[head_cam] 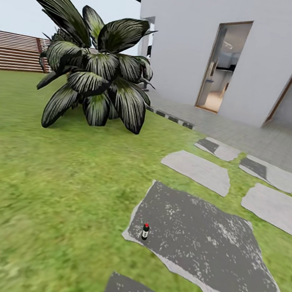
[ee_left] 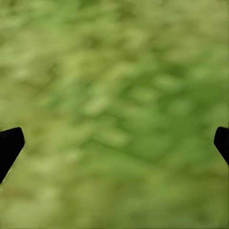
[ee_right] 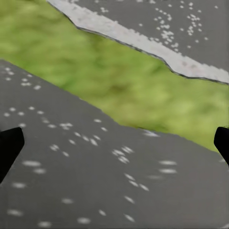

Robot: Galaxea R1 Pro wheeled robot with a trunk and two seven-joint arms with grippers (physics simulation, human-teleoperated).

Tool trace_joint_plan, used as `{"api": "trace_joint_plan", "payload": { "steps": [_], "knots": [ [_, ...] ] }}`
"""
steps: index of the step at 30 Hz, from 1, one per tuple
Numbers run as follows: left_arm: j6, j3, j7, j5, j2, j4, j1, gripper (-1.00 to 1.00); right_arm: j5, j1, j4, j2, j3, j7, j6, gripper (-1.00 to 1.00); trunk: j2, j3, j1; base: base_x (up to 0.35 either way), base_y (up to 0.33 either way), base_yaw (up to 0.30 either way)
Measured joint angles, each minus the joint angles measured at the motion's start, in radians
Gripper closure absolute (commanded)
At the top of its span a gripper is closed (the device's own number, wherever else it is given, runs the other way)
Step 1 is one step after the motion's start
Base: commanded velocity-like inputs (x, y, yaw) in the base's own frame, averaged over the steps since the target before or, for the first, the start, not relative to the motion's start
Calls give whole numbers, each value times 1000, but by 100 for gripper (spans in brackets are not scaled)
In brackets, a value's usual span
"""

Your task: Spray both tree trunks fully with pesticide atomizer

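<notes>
The pesticide atomizer (head_cam: 145, 231), a tiny dark bottle with a white label, stands upright at the near-left edge of a large dark grey stepping stone (head_cam: 201, 246), right beside the grass floor (head_cam: 51, 188). My left gripper (ee_left: 114, 148) is open above blurry grass, its black fingertips (ee_left: 9, 148) far apart with nothing between them. My right gripper (ee_right: 114, 148) is open too, over a grey speckled stone (ee_right: 71, 181) and a strip of grass. One tree, the broad-leaved plant at the left, is in view, its trunk hidden by leaves.
A tall broad-leaved dark plant (head_cam: 95, 74) stands on the lawn at the far left. Behind it runs a brown slat fence (head_cam: 15, 51). A white house (head_cam: 202, 42) with an open doorway (head_cam: 222, 68) and paved patio (head_cam: 259, 134) lies at the right. More stepping stones (head_cam: 198, 169) lead toward it.
</notes>
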Motion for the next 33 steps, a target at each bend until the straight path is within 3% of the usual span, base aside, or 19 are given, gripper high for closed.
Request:
{"api": "trace_joint_plan", "payload": {
  "steps": [33],
  "knots": [
    [1, 0, 0, 0, 0, 0, 0, -100, 0, 0, 0, 0, 0, 0, 1, -100, 0, 0, 0, 27, 326, -262]
  ]
}}
